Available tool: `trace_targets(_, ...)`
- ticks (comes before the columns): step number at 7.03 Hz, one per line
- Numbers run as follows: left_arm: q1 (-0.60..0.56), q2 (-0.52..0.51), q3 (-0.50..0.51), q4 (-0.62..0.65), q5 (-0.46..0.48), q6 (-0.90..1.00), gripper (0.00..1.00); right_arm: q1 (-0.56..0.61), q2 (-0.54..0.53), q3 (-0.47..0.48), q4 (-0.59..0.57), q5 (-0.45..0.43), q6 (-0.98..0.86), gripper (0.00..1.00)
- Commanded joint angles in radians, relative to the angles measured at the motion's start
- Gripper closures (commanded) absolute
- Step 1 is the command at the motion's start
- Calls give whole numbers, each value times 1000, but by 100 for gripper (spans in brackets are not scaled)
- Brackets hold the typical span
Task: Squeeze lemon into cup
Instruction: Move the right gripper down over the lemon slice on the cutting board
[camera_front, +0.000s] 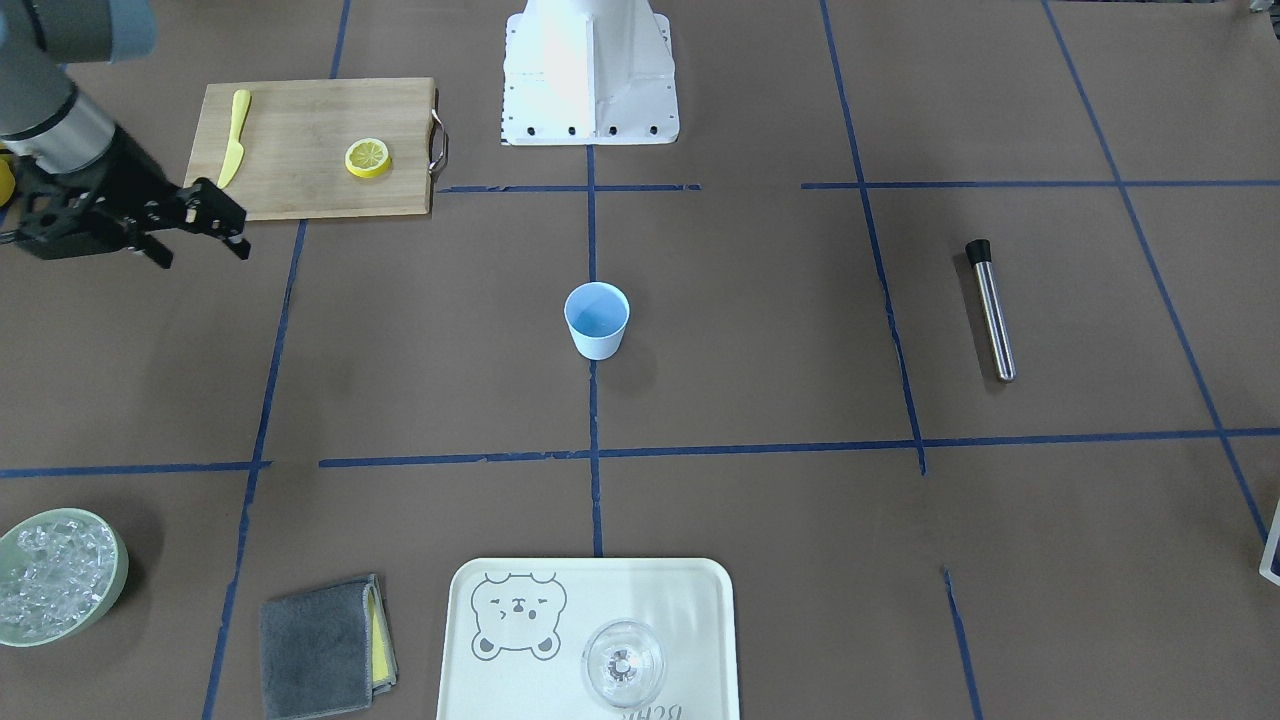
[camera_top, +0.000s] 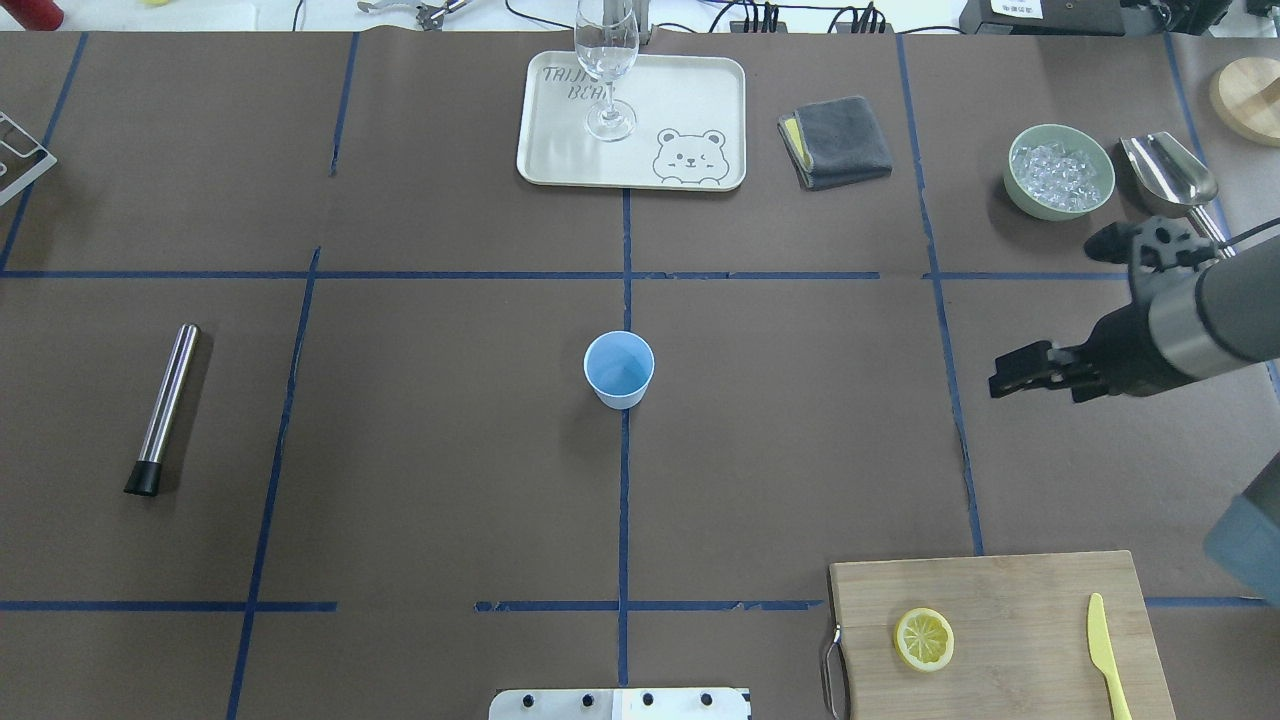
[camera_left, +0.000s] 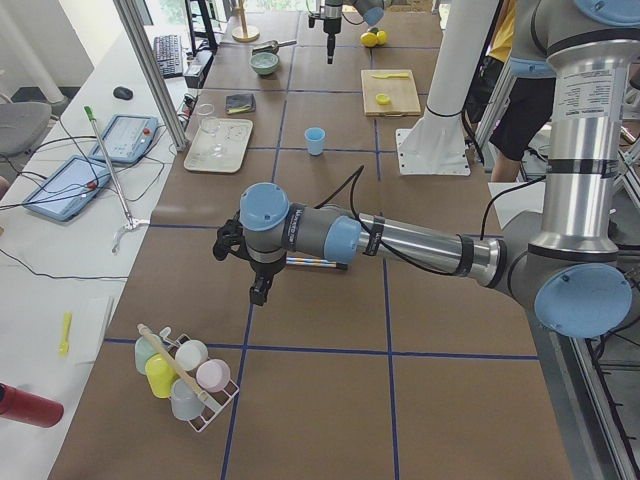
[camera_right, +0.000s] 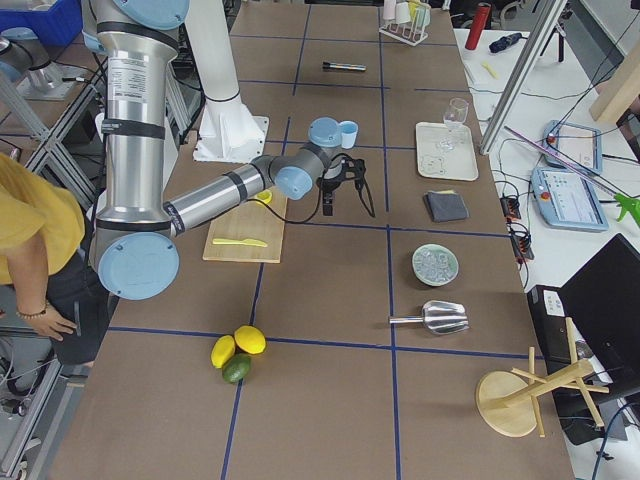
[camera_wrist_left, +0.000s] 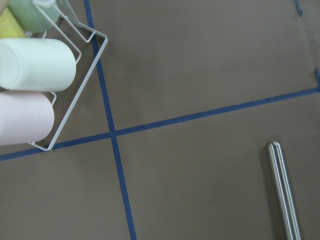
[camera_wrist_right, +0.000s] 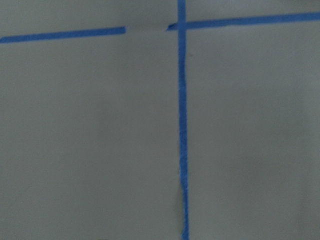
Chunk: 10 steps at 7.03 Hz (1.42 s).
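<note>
My right gripper (camera_front: 204, 254) hangs empty, fingers apart, well clear of the lemon (camera_front: 368, 157) and cup (camera_front: 597, 320). Whether my left gripper (camera_left: 258, 294) is parted or closed, I cannot tell

The room was a robotics lab: a left arm (camera_left: 420, 240) and right arm (camera_right: 215, 195) stood at a paper-covered table (camera_top: 450, 450) gridded in blue tape (camera_top: 622, 500), teach pendants (camera_left: 125, 138) and cables (camera_top: 780, 15) beyond its far edge.

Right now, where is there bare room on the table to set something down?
All around the cup the table is bare: toward the metal rod, toward the tray, and toward the cutting board. It is crowded around the ice bowl, scoop and cloth, near the right hand.
</note>
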Motion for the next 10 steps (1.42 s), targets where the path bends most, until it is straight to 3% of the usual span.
trace_targets(1,2,-2,9,-68,2,-5,0,-229,-28,62,1,-160,176,0)
trace_targets(2,2,9,30,-118,-1,-4,0,-344,-29,80,1,-276,265,0)
trace_targets(5,4,7,41,-127,-4,-11,0,-606,-69,125,-3,-493,446,0)
trace_targets(10,4,3,39,-127,-4,-11,0,-665,-101,122,-5,-518,454,0)
